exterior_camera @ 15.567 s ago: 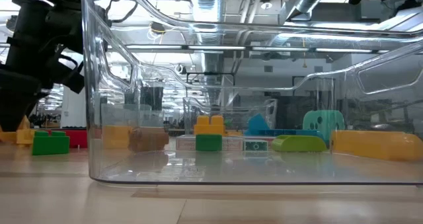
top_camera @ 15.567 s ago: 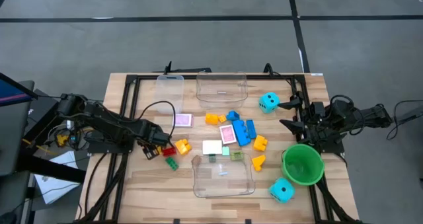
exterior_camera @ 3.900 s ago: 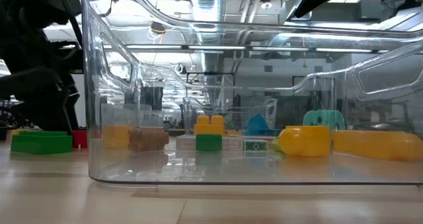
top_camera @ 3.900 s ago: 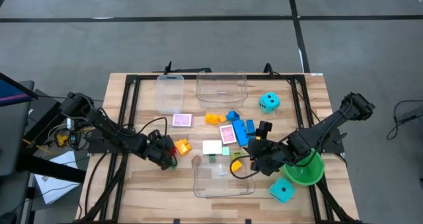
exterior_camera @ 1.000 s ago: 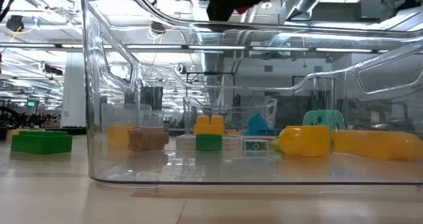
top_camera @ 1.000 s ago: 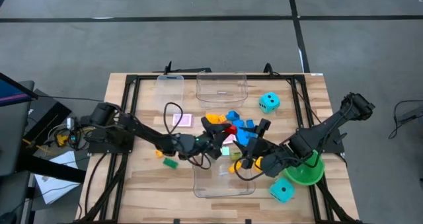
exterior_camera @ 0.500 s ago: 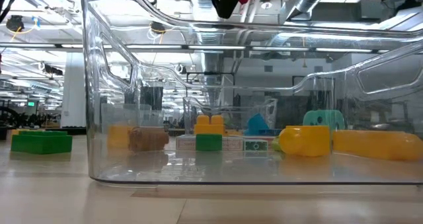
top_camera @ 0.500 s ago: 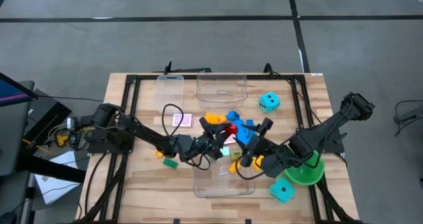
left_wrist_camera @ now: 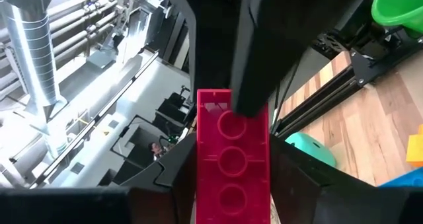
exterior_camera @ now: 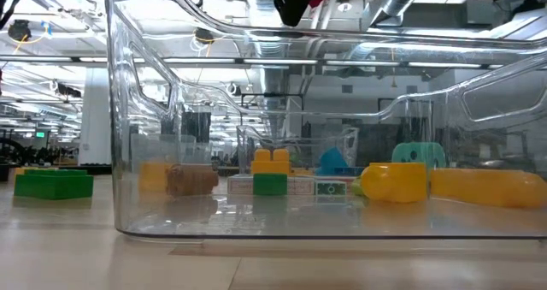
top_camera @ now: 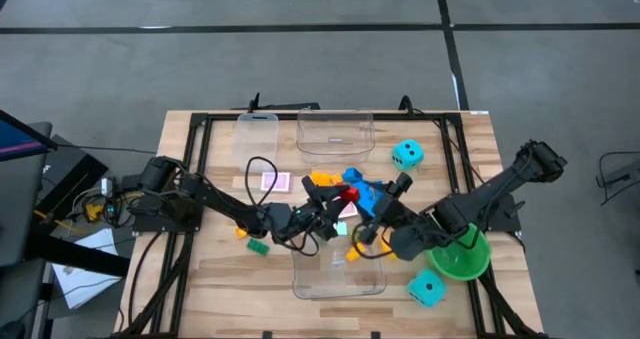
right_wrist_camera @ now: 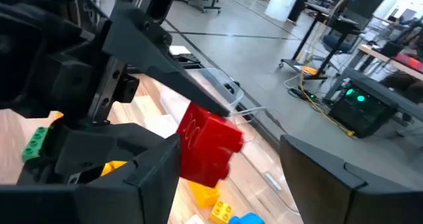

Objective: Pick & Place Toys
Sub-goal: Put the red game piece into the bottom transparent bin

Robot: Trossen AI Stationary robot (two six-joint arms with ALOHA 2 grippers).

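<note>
Holding the red brick [left_wrist_camera: 231, 158] between my left gripper [top_camera: 338, 198] fingers, I have it lifted off the table over the cluster of toys, just behind the near clear tub [top_camera: 338, 270]. In the left wrist view the brick's long axis runs straight out along my fingers, hollow underside facing the camera, so I am pinching it across its narrow width.

My right gripper [top_camera: 378, 224] sits just beside it, pointing at the brick from the other side. In the right wrist view the brick [right_wrist_camera: 208, 145] hangs ahead, between my two right fingers, which stand spread and not touching it. I read this as either a hand-over or two arms crowding one spot; I cannot tell which is meant.

What the coming move turns on: the tub lies toward the table's front edge from the brick, close by, and my left arm is the one that has it. A short carry forward would put the brick over the tub's opening.

Farther out, the green brick [top_camera: 258, 246] lies alone on the wood near my left forearm. The green bowl [top_camera: 462, 261] is under my right arm, with one cyan die [top_camera: 427, 289] in front of it and the other [top_camera: 406, 156] toward the far side.
</note>
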